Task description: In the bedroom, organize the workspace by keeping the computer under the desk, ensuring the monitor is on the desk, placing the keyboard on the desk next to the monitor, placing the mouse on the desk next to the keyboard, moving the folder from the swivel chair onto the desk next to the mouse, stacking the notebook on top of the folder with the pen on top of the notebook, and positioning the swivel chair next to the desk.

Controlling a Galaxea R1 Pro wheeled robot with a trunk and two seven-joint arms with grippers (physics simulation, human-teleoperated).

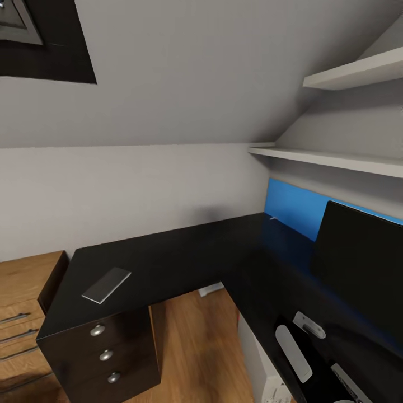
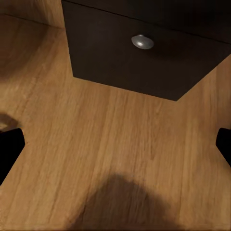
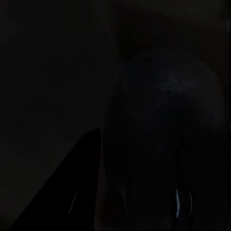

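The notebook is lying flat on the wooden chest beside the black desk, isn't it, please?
Not quite: the head view shows the notebook lying flat on the black desk itself, above its drawers, not on the wooden chest beside it.

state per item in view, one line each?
notebook: flat on the desk, near its drawer end
blue panel: upright against the wall behind the monitor
monitor: upright on the desk
drawers: shut
left claw: open, over floor
right claw: too dark to tell
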